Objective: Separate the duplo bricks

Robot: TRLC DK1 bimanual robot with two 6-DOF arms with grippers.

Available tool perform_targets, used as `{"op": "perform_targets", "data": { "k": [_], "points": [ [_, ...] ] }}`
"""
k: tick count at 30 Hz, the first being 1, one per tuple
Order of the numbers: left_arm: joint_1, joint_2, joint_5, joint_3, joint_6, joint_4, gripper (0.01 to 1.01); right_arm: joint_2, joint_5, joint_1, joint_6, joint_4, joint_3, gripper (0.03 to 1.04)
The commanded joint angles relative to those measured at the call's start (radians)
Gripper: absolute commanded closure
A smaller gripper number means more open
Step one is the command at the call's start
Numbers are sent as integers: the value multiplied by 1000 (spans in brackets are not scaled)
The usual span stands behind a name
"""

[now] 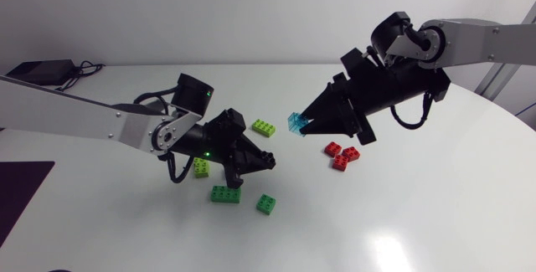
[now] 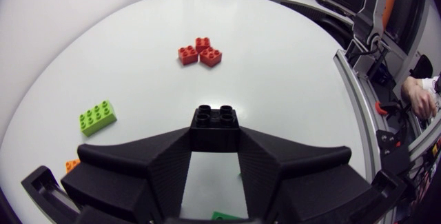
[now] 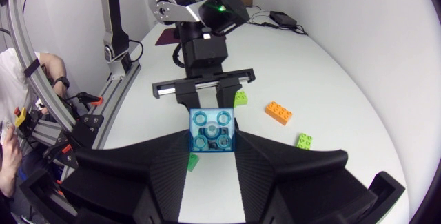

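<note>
In the head view my left gripper (image 1: 260, 161) hangs over the table's middle, shut on a black brick (image 1: 268, 159). The left wrist view shows that black brick (image 2: 215, 123) studs-up between the fingertips of the left gripper (image 2: 215, 141). My right gripper (image 1: 306, 124) is higher and to the right, shut on a translucent blue brick (image 1: 296, 122). The right wrist view shows the blue brick (image 3: 212, 131) clamped at the tips of the right gripper (image 3: 212, 148), with the left gripper (image 3: 204, 79) facing it a short gap ahead. The two bricks are apart.
Red bricks (image 1: 342, 155) lie clustered under my right arm. A lime brick (image 1: 264, 127) lies behind the left gripper, another lime one (image 1: 202, 167) and two green ones (image 1: 224, 194) (image 1: 266, 204) below it. An orange brick (image 3: 278, 112) lies near them.
</note>
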Motion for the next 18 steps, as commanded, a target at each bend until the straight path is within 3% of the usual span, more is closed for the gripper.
{"op": "perform_targets", "data": {
  "k": [1,7,18],
  "points": [
    [15,67,-17,-9,27,35,680,-6,-12,-10,-32,0,-45,798],
    [55,159,-69,30,52,84,680,-9,-12,-18,-41,9,-79,798],
    [58,219,-132,54,92,93,679,-11,-13,-19,-41,25,-98,798]
  ]
}}
